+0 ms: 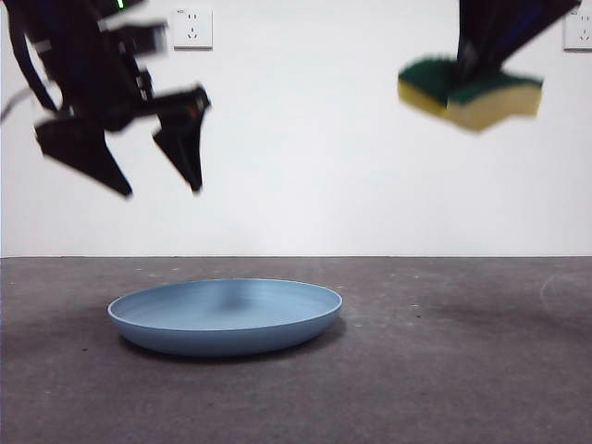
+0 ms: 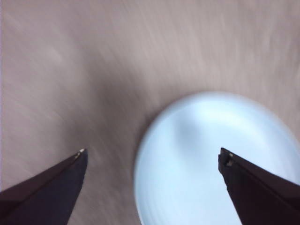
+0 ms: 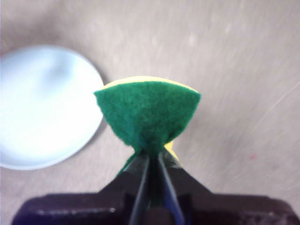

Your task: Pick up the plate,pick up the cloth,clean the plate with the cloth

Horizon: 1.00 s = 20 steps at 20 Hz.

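Note:
The light-blue plate [image 1: 225, 314] lies flat on the grey table, left of centre. High above its left side hangs my left gripper [image 1: 163, 190], open and holding nothing; its wrist view looks down on the plate [image 2: 215, 159] between the spread jaws [image 2: 152, 157]. At the upper right my right gripper [image 1: 474, 81] is shut on the cloth [image 1: 470, 93], a yellow sponge with a green layer, held well above the table. In the right wrist view the green face of the cloth [image 3: 147, 115] is pinched at the jaws [image 3: 151, 157], with the plate [image 3: 44, 105] off to one side.
A white wall stands behind the table with a socket [image 1: 191, 28] at the upper left and another [image 1: 578, 32] at the right edge. The grey tabletop [image 1: 462, 370] stretches around the plate.

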Available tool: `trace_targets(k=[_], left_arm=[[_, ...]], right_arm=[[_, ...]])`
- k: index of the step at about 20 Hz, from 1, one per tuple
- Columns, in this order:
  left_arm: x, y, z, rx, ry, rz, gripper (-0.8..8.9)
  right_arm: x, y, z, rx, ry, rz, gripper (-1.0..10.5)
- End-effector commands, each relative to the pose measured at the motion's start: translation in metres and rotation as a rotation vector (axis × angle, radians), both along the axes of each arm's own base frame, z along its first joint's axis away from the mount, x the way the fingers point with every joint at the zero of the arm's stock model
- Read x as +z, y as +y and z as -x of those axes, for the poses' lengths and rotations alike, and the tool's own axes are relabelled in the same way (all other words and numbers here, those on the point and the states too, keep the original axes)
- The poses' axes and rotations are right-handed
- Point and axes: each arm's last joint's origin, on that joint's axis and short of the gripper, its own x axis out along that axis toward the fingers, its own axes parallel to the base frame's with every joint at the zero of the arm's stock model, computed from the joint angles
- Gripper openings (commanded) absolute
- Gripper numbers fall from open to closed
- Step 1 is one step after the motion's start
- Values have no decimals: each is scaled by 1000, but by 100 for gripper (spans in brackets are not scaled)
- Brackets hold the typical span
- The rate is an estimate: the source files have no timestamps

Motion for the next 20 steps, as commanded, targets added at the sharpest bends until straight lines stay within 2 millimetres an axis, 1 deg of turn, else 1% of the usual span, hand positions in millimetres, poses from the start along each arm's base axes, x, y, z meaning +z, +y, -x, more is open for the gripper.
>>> trace_targets(k=[1,6,8,10,12,15,17,20], left_arm=[[3,5,19,19,-46,13,467],[3,28,72,41,-145,65,467],[10,37,91,44,-183,96,467],[22,43,110,42,-221,125,466],[34,48,128,29,-266,152,466],[42,55,147,19,-294,171,466],[43,58,153,21,-289,170,466],[41,59,155,24,-267,157,466]], right_arm=[[-19,2,-19,-14,73,24,-11],[-68,7,-67,-55,169,85,-12],[-89,8,-85,-41,225,38,-12],[-109,8,-99,-54,260,36,-12],[-126,8,-107,-63,292,48,-11],[-143,6,-112,-75,337,70,-11],[-148,7,-113,-60,362,62,-11],[-148,7,-113,-34,384,24,11]])
